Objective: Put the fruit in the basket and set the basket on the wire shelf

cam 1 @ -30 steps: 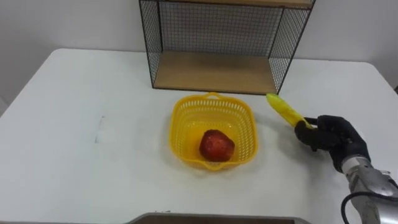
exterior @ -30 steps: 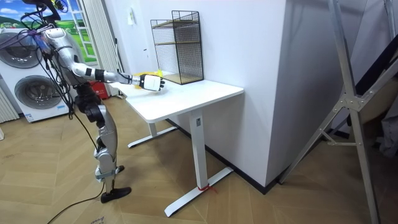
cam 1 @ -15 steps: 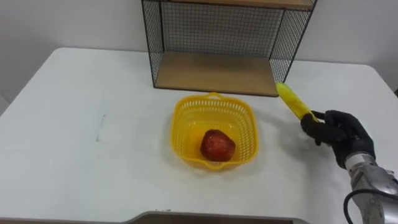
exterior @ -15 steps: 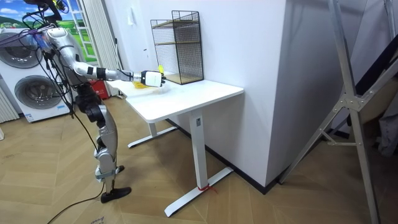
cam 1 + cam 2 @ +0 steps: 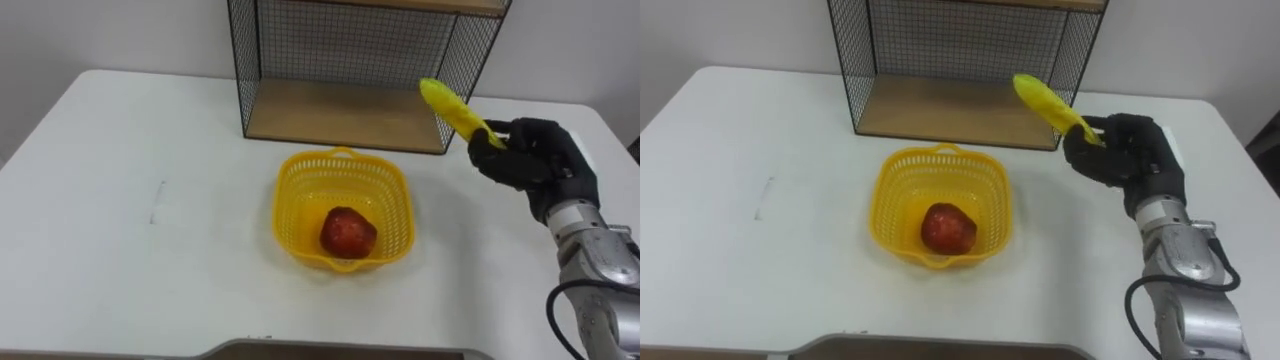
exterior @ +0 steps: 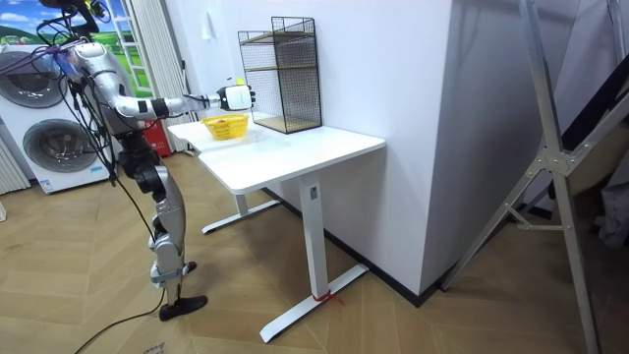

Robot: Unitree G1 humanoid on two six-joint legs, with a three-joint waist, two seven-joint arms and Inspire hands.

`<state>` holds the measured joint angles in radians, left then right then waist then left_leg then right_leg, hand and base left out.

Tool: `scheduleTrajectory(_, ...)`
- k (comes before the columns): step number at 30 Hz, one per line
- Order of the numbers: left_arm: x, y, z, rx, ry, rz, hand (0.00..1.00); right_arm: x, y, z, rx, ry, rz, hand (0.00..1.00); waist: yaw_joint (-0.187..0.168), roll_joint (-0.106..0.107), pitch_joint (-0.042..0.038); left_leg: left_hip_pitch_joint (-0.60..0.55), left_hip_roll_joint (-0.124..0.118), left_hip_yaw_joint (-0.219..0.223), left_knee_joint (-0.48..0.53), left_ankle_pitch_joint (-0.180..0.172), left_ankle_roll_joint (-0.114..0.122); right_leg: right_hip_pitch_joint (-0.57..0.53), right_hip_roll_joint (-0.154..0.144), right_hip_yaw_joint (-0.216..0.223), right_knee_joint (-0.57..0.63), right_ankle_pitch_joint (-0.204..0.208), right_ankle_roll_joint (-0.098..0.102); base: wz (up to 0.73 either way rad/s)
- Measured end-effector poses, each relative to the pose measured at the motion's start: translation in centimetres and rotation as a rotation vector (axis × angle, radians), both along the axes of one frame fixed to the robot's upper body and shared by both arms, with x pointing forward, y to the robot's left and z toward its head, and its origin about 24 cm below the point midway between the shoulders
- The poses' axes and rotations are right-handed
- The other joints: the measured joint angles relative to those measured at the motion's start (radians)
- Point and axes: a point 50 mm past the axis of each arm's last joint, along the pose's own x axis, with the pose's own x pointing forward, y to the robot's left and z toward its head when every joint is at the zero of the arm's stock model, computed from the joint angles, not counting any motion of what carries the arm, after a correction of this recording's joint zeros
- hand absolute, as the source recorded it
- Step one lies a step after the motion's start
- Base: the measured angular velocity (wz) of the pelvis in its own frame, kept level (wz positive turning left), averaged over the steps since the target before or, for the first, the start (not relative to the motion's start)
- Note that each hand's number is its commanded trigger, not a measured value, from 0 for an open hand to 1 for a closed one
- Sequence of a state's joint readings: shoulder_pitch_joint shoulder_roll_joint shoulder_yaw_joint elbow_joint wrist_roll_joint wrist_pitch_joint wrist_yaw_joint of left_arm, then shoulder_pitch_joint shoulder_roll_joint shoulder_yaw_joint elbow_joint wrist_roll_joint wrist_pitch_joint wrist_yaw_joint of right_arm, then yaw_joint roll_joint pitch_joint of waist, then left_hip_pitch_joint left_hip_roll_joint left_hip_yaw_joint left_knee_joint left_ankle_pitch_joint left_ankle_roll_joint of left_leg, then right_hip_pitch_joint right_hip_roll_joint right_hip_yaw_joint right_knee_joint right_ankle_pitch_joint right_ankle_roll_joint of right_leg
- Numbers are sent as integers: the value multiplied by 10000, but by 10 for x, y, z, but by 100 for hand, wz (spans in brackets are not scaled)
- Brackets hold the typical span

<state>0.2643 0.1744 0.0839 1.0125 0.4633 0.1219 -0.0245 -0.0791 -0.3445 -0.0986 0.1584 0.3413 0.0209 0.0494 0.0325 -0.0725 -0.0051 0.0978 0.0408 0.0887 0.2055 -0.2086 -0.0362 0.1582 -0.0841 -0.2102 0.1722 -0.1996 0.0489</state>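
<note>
A yellow basket [image 5: 345, 207] [image 5: 943, 205] sits on the white table [image 5: 130, 210], just in front of the wire shelf [image 5: 350, 70] [image 5: 955, 60]. A red apple [image 5: 347, 233] [image 5: 947, 228] lies inside it. My right hand [image 5: 530, 160] [image 5: 1125, 152] is raised above the table to the right of the basket, shut on one end of a yellow banana [image 5: 450, 108] [image 5: 1045, 102]. The banana points up and left, toward the shelf's right front post. In the room view the basket [image 6: 225, 126] and my right hand [image 6: 236, 97] show near the shelf [image 6: 280, 74].
The wire shelf has a wooden bottom board [image 5: 345, 115] and black mesh sides. The table's near edge carries a grey strip [image 5: 350, 350]. In the room view I stand at the table's long side, washing machines [image 6: 54, 138] behind me.
My right hand has lifted the banana up off the table and carried it higher and slightly left, toward the shelf's right post. Basket and apple stay put.
</note>
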Motion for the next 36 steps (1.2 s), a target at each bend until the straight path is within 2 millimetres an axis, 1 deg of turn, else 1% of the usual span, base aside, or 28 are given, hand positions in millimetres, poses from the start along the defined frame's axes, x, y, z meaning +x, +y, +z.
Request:
scheduleTrajectory(7, 0, 0, 0, -11, -4, -18, 0, 1, 6, 12, -511, -467, 428, 100, 10, 22, 12, -8, 1, -23, -9, 0, 0, 5, 0, -39, 3, 1, -2, 0)
scheduleTrajectory(9, 0, -1, 0, -23, 6, -49, 0, 2, 7, 15, -912, -511, 521, 100, 20, 29, 14, -6, 1, -23, -9, 0, 0, 7, 0, -39, 6, 2, -2, 0)
scheduleTrajectory(11, 0, -2, 0, -79, -7, -92, 0, 2, 10, 19, -1250, -645, 727, 100, 37, 57, 33, 6, 0, -21, -9, 0, 0, 5, 0, -35, 6, 2, -3, 0)
scheduleTrajectory(13, 2, -2, 0, -162, -134, -153, 0, 2, 15, 28, -1711, -961, 1106, 100, 36, 98, 55, 13, 2, -18, -16, 0, 0, -31, 1, -34, 7, 2, -3, 0)
scheduleTrajectory(16, 5, -2, 0, -162, -195, -189, 0, 2, 25, 36, -2561, -1246, 1685, 100, 46, 90, 54, 14, 8, -15, -67, 0, 0, -7, 4, -51, 10, 2, -3, 0)
scheduleTrajectory(18, 5, -2, -1, -162, -163, -196, 0, 2, 32, 35, -2967, -1181, 2073, 100, 55, 44, 57, 16, 8, -14, -75, 0, 0, -7, 4, -42, 19, 2, -3, 0)
scheduleTrajectory(20, 9, -1, -1, -129, -177, -221, 0, 2, 41, 31, -3278, -972, 2622, 100, 45, -56, 92, 6, 8, -11, -72, 0, 0, -14, 4, -39, 19, 2, -3, 0)
scheduleTrajectory(22, 11, 0, -1, -114, -208, -231, 0, 2, 44, 29, -3340, -892, 2886, 100, 55, -125, 121, 0, 8, -11, -74, 0, 0, -17, 3, -41, 18, 2, -3, 0)
scheduleTrajectory(25, 11, 0, -1, -109, -201, -244, 0, 2, 48, 28, -3412, -808, 3176, 100, 110, -172, 111, -15, 8, -13, -73, 0, 0, -16, 2, -76, 8, 2, -3, 0)
scheduleTrajectory(27, 12, 0, -1, -109, -235, -254, 0, 2, 50, 27, -3472, -756, 3344, 100, 147, -168, 111, -15, 8, -13, -73, 0, 0, -14, 0, -99, 6, 2, -3, 0)
scheduleTrajectory(30, 14, -1, -1, -116, -277, -283, 0, 1, 53, 25, -3663, -665, 3574, 100, 270, -108, 110, -20, 8, -14, -65, 0, 0, -9, -2, -102, 0, 2, -3, 0)
scheduleTrajectory(34, 15, -2, -1, -150, -245, -434, 0, 1, 57, 23, -3657, -563, 3983, 100, 305, 21, 63, -17, 7, -20, -59, 0, 0, -2, -6, -116, 1, 3, -3, 0)
scheduleTrajectory(35, 15, -2, -1, -152, -240, -440, 0, 1, 59, 22, -3656, -538, 4081, 97, 308, 57, 53, -10, 7, -20, -55, 0, 0, 2, -6, -117, 2, 3, -3, 0)
scheduleTrajectory(36, 15, -2, -1, -154, -238, -447, 0, 0, 61, 21, -3654, -524, 4138, 67, 309, 68, 52, -6, 7, -20, -55, 0, 0, 3, -6, -116, 2, 3, -4, 0)
